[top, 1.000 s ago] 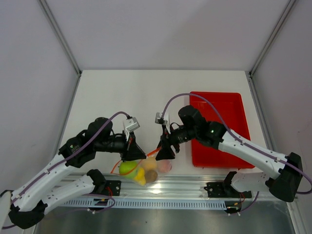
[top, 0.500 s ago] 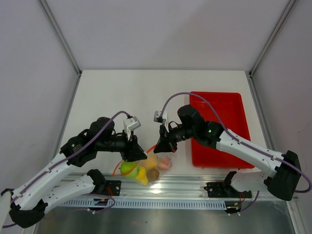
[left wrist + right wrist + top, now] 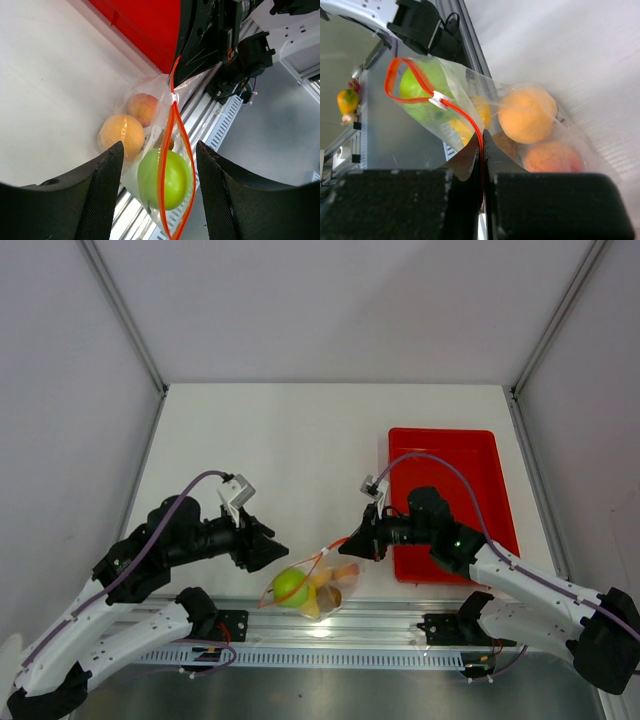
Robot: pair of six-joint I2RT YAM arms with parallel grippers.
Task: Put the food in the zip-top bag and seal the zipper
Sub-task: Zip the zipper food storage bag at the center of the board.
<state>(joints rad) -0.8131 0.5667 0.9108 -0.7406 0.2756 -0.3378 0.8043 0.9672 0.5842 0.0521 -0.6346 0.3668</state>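
Observation:
The clear zip-top bag [image 3: 318,588] hangs from my right gripper over the table's front edge with the food inside: a lime-green apple [image 3: 290,587], an orange piece [image 3: 527,115], a red-pink piece [image 3: 552,157] and a yellow piece [image 3: 481,111]. Its orange-red zipper [image 3: 470,122] carries a white slider [image 3: 439,98], and beyond the slider the strip gapes in a loop over the apple [image 3: 162,177]. My right gripper [image 3: 350,547] is shut on the zipper [image 3: 172,145] at the bag's right end, jaws pressed flat on the strip [image 3: 483,167]. My left gripper [image 3: 270,552] stands open left of the bag, not touching it [image 3: 160,147].
The red tray [image 3: 450,495] lies to the right of the bag, behind my right arm. A metal rail [image 3: 330,625] runs just below the bag along the table's near edge.
My left gripper opened, let go of the bag and drew back to the left. My right gripper shut on the zipper and moved right and down, and the bag shifted right with it.

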